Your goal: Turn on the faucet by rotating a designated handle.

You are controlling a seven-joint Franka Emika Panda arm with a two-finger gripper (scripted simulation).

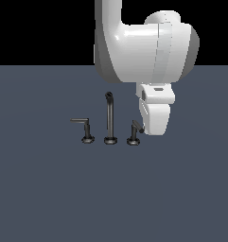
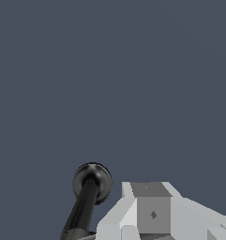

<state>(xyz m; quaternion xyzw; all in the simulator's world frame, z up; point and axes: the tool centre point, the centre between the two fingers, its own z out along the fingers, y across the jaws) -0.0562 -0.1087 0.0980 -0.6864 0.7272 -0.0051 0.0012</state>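
The faucet stands on the grey floor in the exterior view: a tall thin spout (image 1: 109,118) with a curved tip and a lever on each side. The designated handle (image 1: 133,132) is the lever on the exterior view's right, its bar foreshortened and slanting down toward my hand. My gripper (image 1: 144,128) hangs right beside it, at the bar's tip; contact cannot be told. The fingers are hidden behind the white hand there. The wrist view shows a dark post on a round base (image 2: 91,183) and one light grey finger (image 2: 152,213) next to it.
The twin lever (image 1: 86,128), its bar pointing to the exterior view's left, stands on the spout's other side. The big white arm (image 1: 144,47) rises above the gripper. The flat grey floor (image 1: 113,198) stretches all around the faucet.
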